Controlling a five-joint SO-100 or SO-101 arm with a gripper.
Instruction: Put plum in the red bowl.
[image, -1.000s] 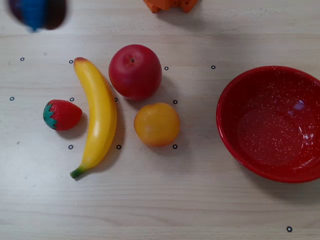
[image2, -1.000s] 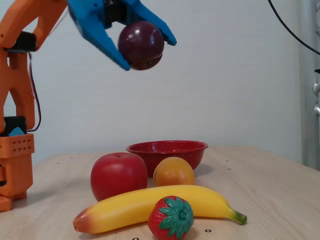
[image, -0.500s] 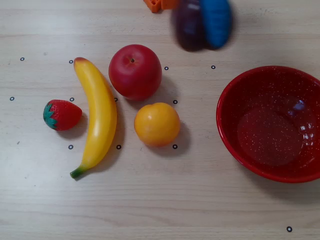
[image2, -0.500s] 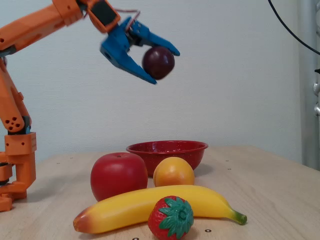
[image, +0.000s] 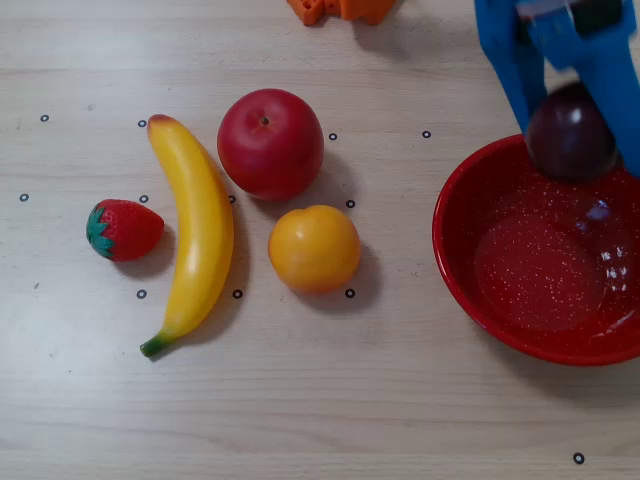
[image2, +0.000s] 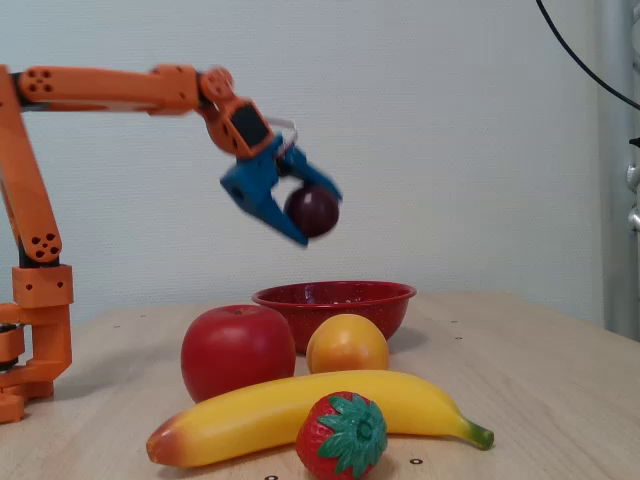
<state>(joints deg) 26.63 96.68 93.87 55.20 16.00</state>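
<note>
**Carrying the plum over the bowl's far rim**

Holding the plum (image: 570, 132) between its two blue fingers, your tool (image: 578, 135) is clamped on the fruit and hangs clear above the tabletop (image: 320, 400). In the fixed view the plum (image2: 312, 210) sits well above the bowl (image2: 335, 298), with open air between them.

What your next move turns on is how the plum lines up with the bowl (image: 470, 290) underneath. In the overhead view the fruit sits at the bowl's upper edge, over the far rim and not over the middle; the open basin spreads below it in that picture. So the centre lies toward the near side of the scene from the tool. My judgement: you want a little more travel that way before you let go, since a drop from here could clip the rim and send the plum rolling off.

The fixed view cannot settle the depth, as tool (image2: 300, 212) and bowl overlap in line of sight. The apple (image: 270, 143), orange (image: 314, 248), banana (image: 195, 230) and strawberry (image: 124, 229) lie well to the left, away from the bowl.
</note>
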